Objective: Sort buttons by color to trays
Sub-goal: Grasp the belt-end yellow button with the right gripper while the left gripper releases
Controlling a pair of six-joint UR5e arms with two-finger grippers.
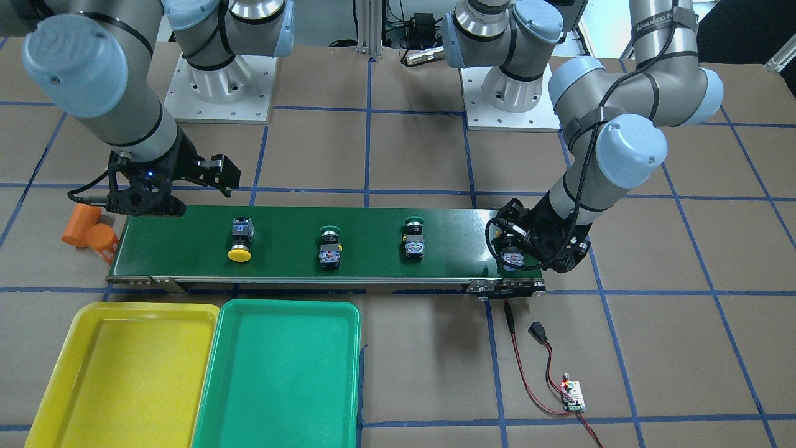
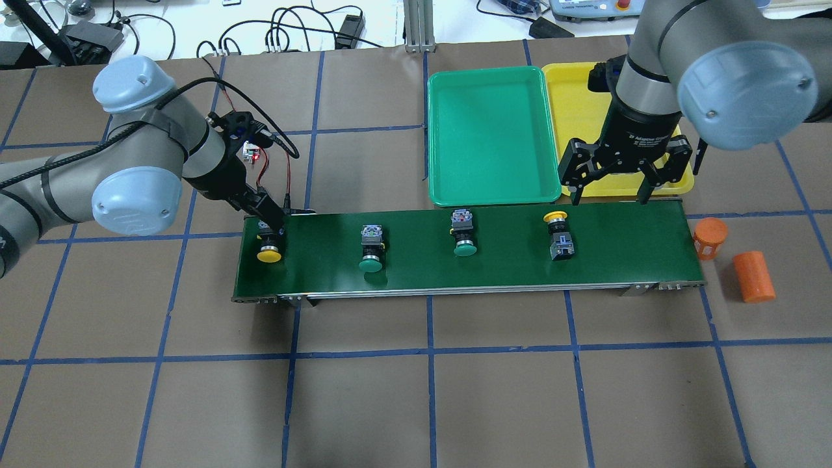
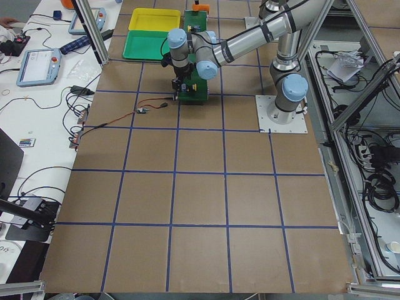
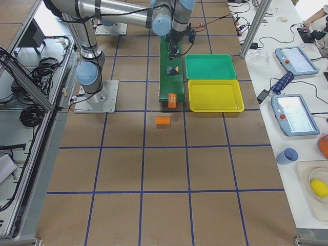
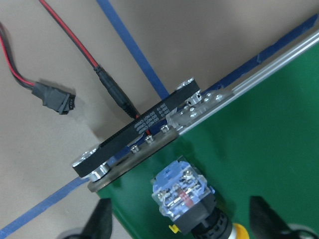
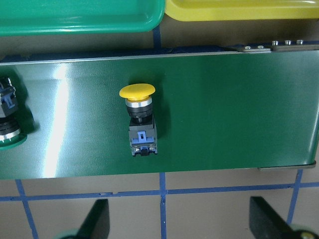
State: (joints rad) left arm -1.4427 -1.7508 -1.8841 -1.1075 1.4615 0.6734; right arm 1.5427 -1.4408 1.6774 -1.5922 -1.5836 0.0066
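Buttons (image 2: 370, 250) line the green belt (image 2: 507, 263); orange cylinders (image 2: 754, 277) beside it.

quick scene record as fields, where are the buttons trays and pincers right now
belt: conveyor belt, carries all four buttons
left pincer: open, straddling the end yellow button
right pincer: open, empty, raised near the second yellow button
first green button, second green button: mid-belt, apart
green tray: empty
yellow tray: empty
sorted: none yet
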